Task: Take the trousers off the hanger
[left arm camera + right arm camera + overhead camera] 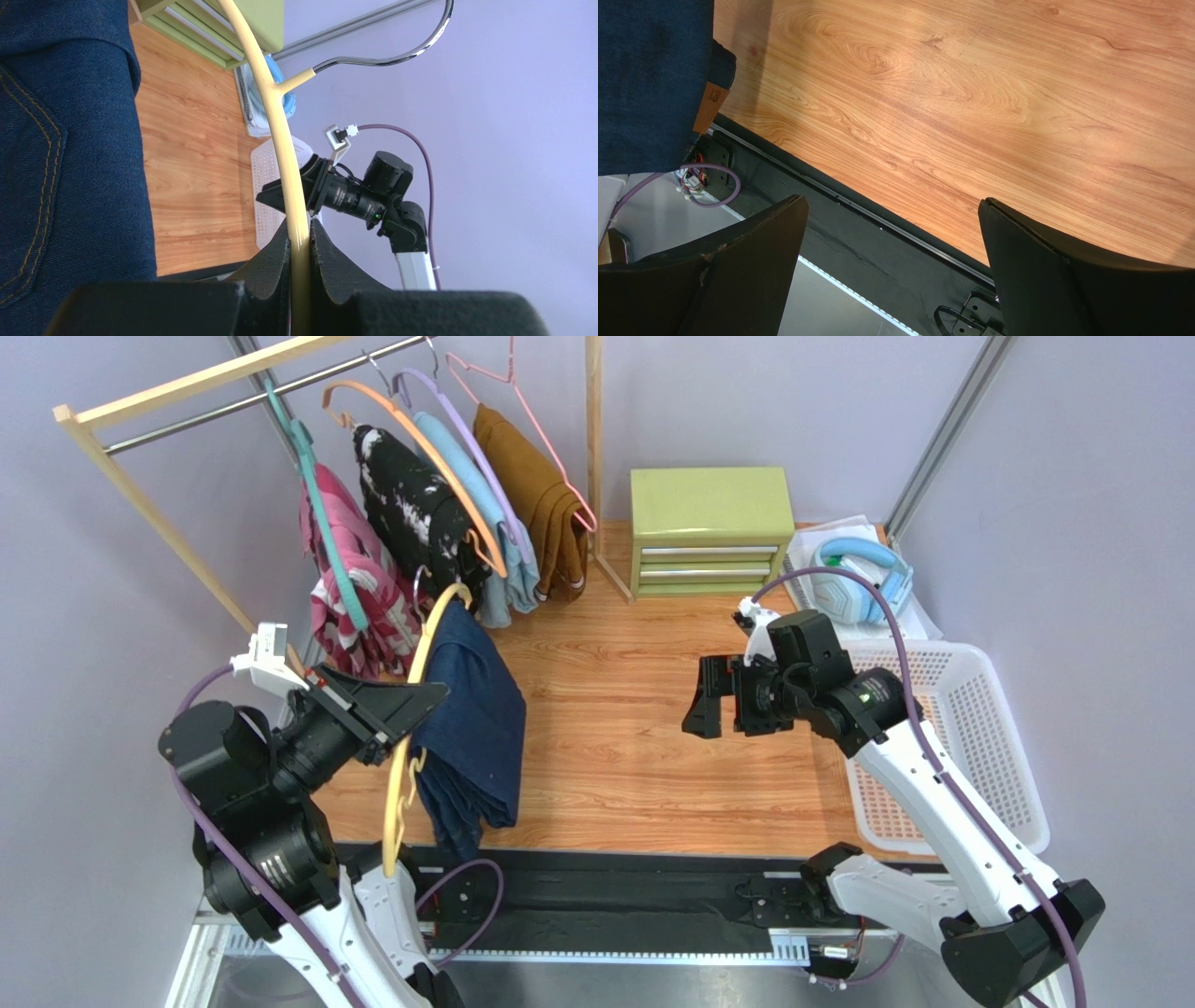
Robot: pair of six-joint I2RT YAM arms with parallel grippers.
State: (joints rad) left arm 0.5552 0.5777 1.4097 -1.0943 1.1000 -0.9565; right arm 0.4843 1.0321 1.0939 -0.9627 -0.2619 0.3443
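Observation:
Dark navy trousers (pixel 474 721) hang folded over a pale yellow hanger (pixel 420 655) that is off the rail and held up over the left of the wooden table. My left gripper (pixel 417 703) is shut on the hanger's arm; in the left wrist view the hanger (pixel 279 133) runs up from between the closed jaws of the gripper (pixel 300 231), with the trousers (pixel 63 140) at the left. My right gripper (pixel 706 697) hovers open to the right, facing the trousers (pixel 647 70); nothing is between its fingers (pixel 759 238). Pink blotched trousers (pixel 334 588) stay on a teal hanger (pixel 320 518) on the rail.
The wooden clothes rack (pixel 154 399) at the back left also carries a black white-splotched garment (pixel 414 497), a light blue one (pixel 491 518) and a brown one (pixel 544 501). A green drawer box (pixel 709 525) stands at the back. A white basket (pixel 982 742) lies at the right.

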